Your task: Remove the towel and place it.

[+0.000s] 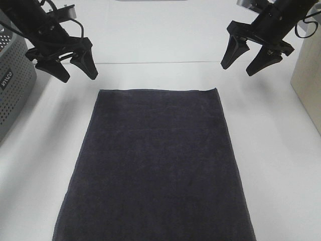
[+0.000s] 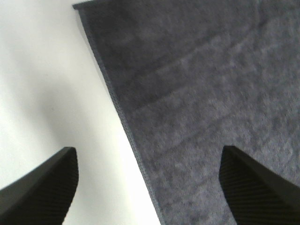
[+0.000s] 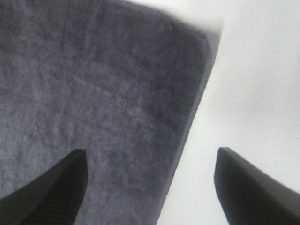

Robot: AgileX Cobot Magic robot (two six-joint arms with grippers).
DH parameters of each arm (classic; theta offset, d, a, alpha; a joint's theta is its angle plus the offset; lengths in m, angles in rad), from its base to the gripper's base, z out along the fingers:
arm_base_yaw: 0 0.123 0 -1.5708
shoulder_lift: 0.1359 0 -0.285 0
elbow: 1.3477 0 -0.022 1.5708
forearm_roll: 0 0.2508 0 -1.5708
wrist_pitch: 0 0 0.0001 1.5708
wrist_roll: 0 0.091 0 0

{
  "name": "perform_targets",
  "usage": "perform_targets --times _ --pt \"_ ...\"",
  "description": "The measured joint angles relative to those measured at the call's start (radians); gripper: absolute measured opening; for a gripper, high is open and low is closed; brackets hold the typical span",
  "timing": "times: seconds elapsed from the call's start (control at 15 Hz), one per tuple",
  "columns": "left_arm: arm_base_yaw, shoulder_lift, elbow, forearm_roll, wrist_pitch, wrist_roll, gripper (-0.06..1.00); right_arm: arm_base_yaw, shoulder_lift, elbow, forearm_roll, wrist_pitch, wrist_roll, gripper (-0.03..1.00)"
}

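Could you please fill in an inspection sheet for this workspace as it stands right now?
Surface: white table, smooth, no marks seen.
Job's things: towel, dark charcoal, spread flat on the table; its near end is cut off by the picture's edge.
Clutter: nothing seen.
Grippers: left gripper open, holding nothing, raised beyond the towel's far left corner; right gripper open, holding nothing, raised beyond the far right corner.
Cables: black cable on the left arm and a black loop on the right arm; neither reaches the towel.
Surroundings: grey perforated basket at the left edge of the view; pale beige panel at the right edge.
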Motion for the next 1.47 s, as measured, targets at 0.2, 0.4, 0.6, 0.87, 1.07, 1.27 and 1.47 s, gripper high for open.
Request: perform_targets --times 0.2,0.4,0.6,0.87,1.07,1.27,1.47 --pt "0.027 0.119 -0.107 -0.053 -0.003 0.027 0.77 -0.016 0.135 -0.136 0.002 0.0 0.008 0.73" --pt "0.027 0.225 -0.195 -0.072 -0.001 0.041 0.77 -0.018 0.224 -0.18 0.007 0.0 0.008 0.73" --pt "0.027 0.284 -0.212 -0.084 0.001 0.059 0.77 -0.018 0.272 -0.182 0.016 0.001 0.008 0.73" --pt "0.03 0.301 -0.224 -0.103 -0.007 0.06 0.77 -0.019 0.317 -0.185 0.027 -0.007 0.01 0.73" --pt "0.03 0.304 -0.224 -0.115 -0.009 0.06 0.77 -0.019 0.324 -0.189 0.035 -0.045 0.012 0.72" --pt "0.018 0.305 -0.224 -0.127 -0.016 0.06 0.77 -0.006 0.326 -0.194 0.023 -0.099 0.034 0.68" --pt "-0.031 0.313 -0.228 -0.128 -0.038 0.058 0.76 0.065 0.324 -0.197 -0.095 -0.161 0.077 0.68"
